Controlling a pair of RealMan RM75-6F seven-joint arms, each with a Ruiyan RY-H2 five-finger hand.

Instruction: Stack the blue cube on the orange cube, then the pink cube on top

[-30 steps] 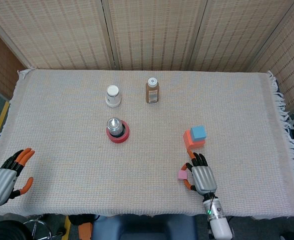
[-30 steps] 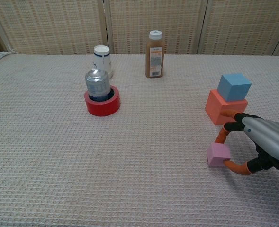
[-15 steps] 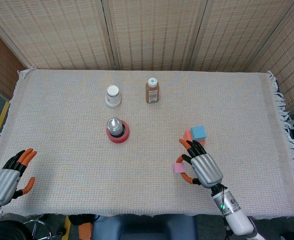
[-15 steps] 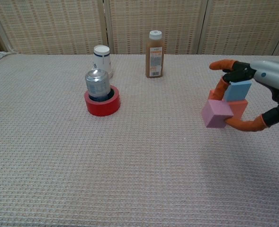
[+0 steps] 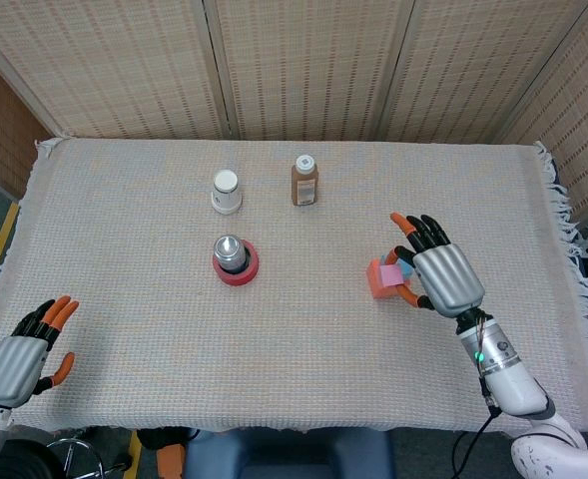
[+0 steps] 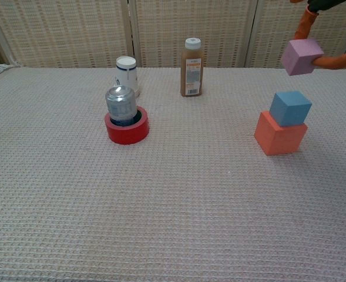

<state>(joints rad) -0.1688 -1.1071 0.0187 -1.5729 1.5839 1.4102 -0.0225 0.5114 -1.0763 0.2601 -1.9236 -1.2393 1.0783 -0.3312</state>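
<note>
The right hand pinches the pink cube between its orange-tipped fingers and thumb. A second ago that cube sat low on the worktop, just in front of the stack; half a second ago it was level with the blue cube; now it hangs clear above it, well over the stack and a little to the near side of it. In the head view the pink cube sits just off the fingertips, overlapping the orange cube and hiding most of the blue one.

The blue cube rests on the orange cube, slightly turned against it, so the first half of the task looks done. The lift means the last placement is under way: in my judgement the cube has enough height, and what remains is to bring it over the blue top face and lower it. That face is small and the blue cube is set toward the back of the orange one, so a descent that lands off-centre could tip the pink cube off or nudge the blue one.

The left hand rests at the near left edge of the worktop, fingers spread and holding nothing, far from the cubes.
</note>
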